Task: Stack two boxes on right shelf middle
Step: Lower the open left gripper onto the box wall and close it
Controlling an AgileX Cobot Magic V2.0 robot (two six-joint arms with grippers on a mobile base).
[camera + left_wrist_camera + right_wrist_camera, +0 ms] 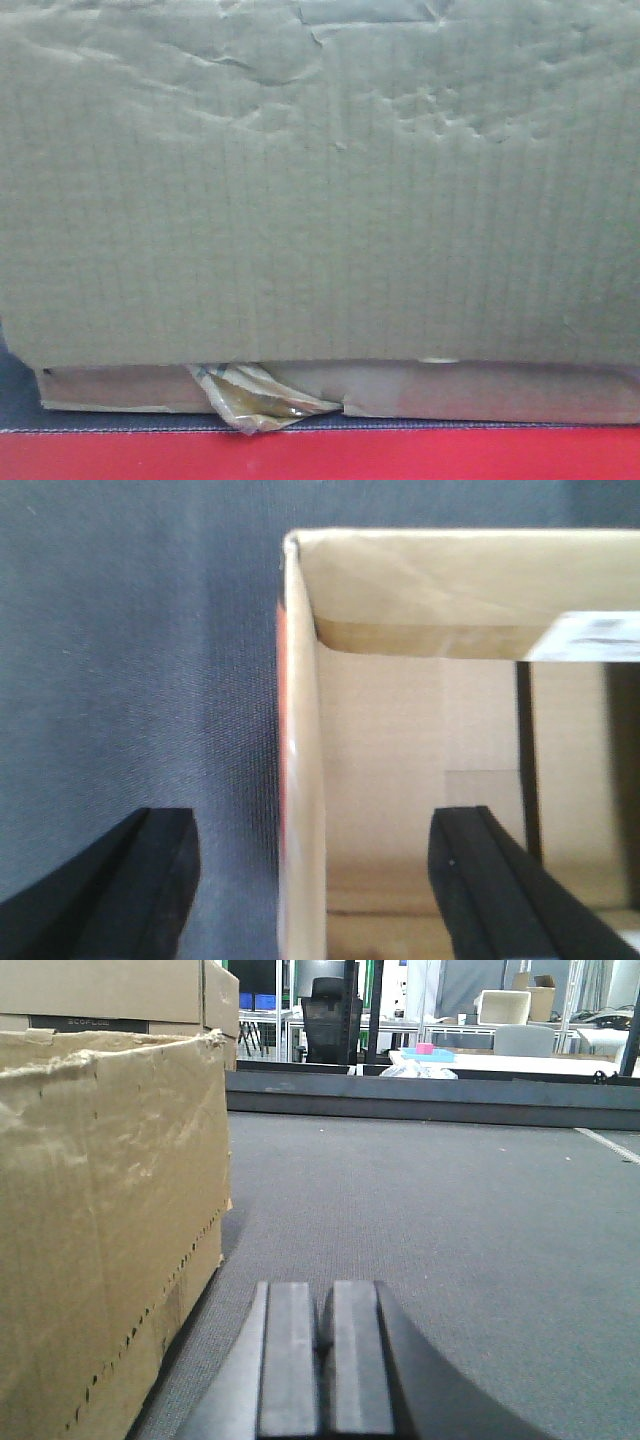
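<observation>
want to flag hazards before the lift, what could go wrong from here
1. The left end effector straddles one thin wall of the open box, fingers wide apart; pinching that single wall could bend or tear it under load.
2. The right end effector is shut beside the creased box side, gripping nothing, so a lift might be one-sided and tip.
3. The torn tape flap on the lower box could snag.

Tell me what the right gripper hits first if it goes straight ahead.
Nothing close: the right gripper points over grey surface, with the box beside its line. The far dark rail is probably first.
</observation>
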